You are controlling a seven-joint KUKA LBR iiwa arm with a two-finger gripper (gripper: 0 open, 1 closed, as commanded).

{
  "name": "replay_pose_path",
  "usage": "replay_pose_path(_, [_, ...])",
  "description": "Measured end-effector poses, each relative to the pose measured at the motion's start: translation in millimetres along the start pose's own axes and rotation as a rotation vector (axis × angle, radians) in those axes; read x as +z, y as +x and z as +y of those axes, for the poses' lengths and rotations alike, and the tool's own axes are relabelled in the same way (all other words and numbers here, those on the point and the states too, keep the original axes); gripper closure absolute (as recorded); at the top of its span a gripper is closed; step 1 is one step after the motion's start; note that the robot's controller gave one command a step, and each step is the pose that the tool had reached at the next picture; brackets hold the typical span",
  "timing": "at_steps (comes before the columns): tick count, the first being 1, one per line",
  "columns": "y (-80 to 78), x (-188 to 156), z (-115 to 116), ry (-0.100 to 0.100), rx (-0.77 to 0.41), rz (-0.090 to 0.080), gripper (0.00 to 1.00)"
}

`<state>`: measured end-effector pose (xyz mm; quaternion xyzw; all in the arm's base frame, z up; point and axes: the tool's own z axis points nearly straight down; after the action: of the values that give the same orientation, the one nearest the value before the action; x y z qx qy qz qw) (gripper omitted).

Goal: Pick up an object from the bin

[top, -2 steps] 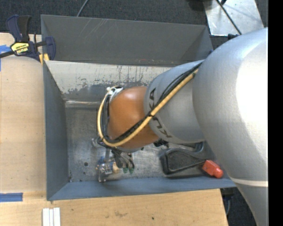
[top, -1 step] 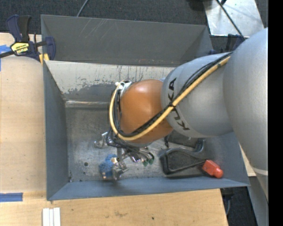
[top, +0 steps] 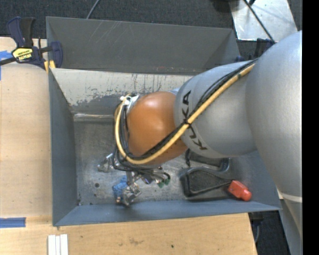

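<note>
While the arm reaches in from the right, its gripper (top: 129, 190) sits low over the front of the bin floor, just beside a small blue object (top: 118, 187).

Under the orange wrist cover (top: 149, 124) (a yellow and a black cable loop round it) the gripper's metal parts are down among small things near the front wall of the grey bin (top: 61, 142); whether it is spread or pressed together cannot be told. The blue object lies just left of it, small green pieces (top: 162, 182) just right. Further right lies a black tool (top: 202, 184) with a red end (top: 239, 190).
</note>
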<state>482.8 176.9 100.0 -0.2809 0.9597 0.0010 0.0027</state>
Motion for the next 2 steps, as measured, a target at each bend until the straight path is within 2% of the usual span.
replay_pose_path(1, [5.4, 24.3, -17.8, 0.002, 0.162, -0.003, 0.0])
replay_pose_path(2, [3.9, 22.5, -18.1, 0.001, 0.163, 0.001, 0.0])
